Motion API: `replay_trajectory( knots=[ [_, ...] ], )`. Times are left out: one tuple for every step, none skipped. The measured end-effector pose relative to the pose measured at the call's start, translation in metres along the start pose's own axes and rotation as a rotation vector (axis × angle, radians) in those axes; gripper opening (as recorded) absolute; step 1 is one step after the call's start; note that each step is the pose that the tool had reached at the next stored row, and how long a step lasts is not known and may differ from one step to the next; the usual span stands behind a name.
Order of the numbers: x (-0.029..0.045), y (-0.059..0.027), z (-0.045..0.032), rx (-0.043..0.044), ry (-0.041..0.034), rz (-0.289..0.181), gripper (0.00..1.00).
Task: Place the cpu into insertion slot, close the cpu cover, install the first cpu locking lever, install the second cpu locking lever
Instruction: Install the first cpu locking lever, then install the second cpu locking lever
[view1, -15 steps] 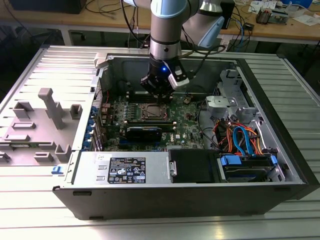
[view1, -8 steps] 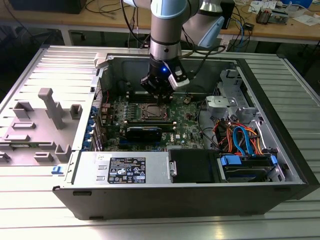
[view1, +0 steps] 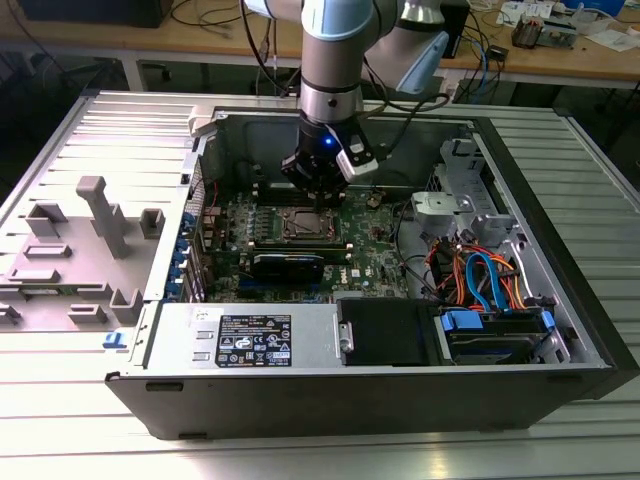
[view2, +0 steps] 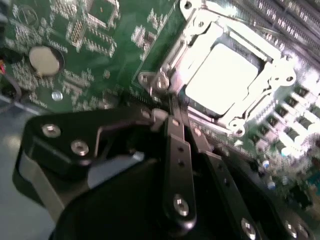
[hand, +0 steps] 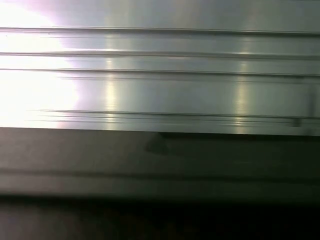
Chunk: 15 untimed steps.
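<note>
The cpu (view2: 227, 80) has a smooth, shiny metal top, and the cpu cover (view2: 200, 37) around it is bright silver metal. The end effector (view2: 172, 125) is black and a bit glossy, with shiny screws. The worktop (view1: 90, 400) is ribbed grey metal.

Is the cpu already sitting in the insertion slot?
Yes, in the second wrist view the cpu lies flat inside the insertion slot.
</note>
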<state>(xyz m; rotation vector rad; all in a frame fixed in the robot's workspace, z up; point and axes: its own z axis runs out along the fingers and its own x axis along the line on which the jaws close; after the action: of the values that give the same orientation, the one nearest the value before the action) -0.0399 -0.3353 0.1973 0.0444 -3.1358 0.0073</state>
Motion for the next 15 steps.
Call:
replay_trajectory(
  knots=[
    [0.0000,0.0001,-0.0008,0.0011,0.0006,0.000,0.11],
    [-0.0001,0.0005,-0.0029,0.0014,0.0010,0.000,0.11],
    [-0.0002,0.0012,-0.0067,-0.0033,-0.0010,0.000,0.11],
    [-0.0001,0.0011,-0.0086,-0.0021,0.0000,0.000,0.11],
    [0.0000,0.0010,-0.0091,-0.0018,0.0004,0.000,0.11],
    [-0.0002,0.0008,-0.0094,-0.0016,0.0008,0.000,0.11],
    [-0.0003,0.0006,-0.0096,-0.0015,0.0011,0.000,0.11],
    [-0.0008,0.0005,-0.0096,-0.0016,0.0012,0.000,0.11],
    [-0.0011,0.0005,-0.0096,-0.0016,0.0013,0.000,0.11],
    [-0.0014,0.0004,-0.0096,-0.0015,0.0015,0.000,0.11],
    [-0.0016,0.0004,-0.0096,-0.0015,0.0016,0.000,0.11],
    [-0.0016,0.0004,-0.0096,-0.0015,0.0017,0.000,0.11],
    [-0.0016,0.0004,-0.0096,-0.0015,0.0025,0.000,0.11],
    [-0.0016,0.0004,-0.0096,-0.0015,0.0031,0.000,0.11],
    [-0.0016,0.0004,-0.0096,-0.0015,0.0032,0.000,0.11]
  ],
)
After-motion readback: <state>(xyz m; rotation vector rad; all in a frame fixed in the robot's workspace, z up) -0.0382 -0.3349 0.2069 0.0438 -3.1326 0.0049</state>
